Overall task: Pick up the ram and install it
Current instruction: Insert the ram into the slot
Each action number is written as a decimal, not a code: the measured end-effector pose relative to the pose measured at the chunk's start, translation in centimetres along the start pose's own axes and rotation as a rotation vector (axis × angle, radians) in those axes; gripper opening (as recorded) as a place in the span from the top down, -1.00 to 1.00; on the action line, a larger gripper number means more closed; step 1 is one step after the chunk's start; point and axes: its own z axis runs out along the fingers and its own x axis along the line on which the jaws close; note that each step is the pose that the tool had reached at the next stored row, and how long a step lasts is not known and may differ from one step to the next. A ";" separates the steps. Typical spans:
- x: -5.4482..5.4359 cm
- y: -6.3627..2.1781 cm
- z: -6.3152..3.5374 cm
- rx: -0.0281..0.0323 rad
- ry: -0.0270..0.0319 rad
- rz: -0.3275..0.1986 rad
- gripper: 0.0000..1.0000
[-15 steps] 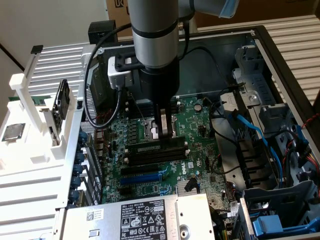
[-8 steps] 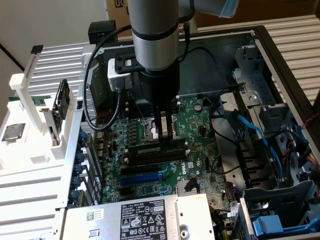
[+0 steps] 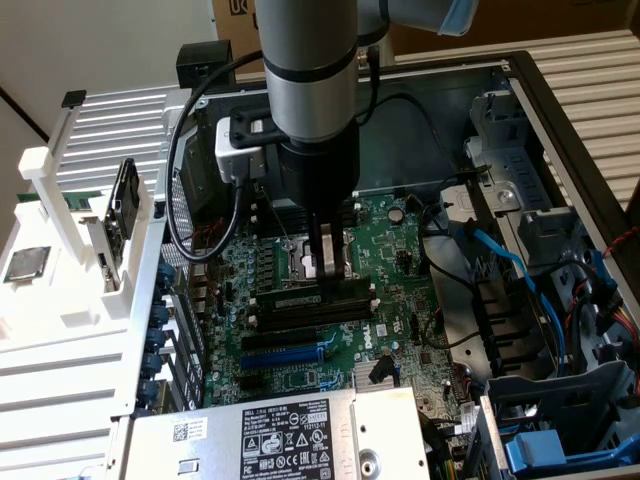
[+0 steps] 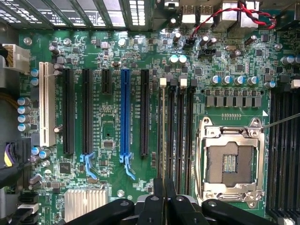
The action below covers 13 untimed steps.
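Note:
My gripper [image 3: 324, 282] reaches straight down onto the memory slots beside the open processor socket [image 3: 312, 255]. Its fingers [image 4: 159, 199] are pressed together on a thin strip seen edge-on, the ram [image 4: 162, 136]. The ram runs along the memory slot nearest the black and blue expansion slots. In the exterior view the ram [image 3: 290, 297] shows as a long dark-and-green strip lying across the board at the fingertips, level with the neighbouring memory slots [image 3: 310, 312]. How deep it sits in the slot cannot be told.
White slot clips [image 4: 183, 82] mark the slot ends. A white printed holder [image 3: 60, 250] at the exterior view's left carries a silver processor chip [image 3: 25, 263] and an upright dark card [image 3: 125, 205]. The power supply [image 3: 290, 435], blue cables [image 3: 500, 250] and drive cage [image 3: 560, 420] surround the board.

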 end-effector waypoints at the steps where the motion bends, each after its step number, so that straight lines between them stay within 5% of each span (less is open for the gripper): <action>1: 0.0 0.00 0.02 0.0001 0.0001 0.004 0.76; 13: -0.1 0.13 0.41 0.0000 0.0001 -0.001 0.76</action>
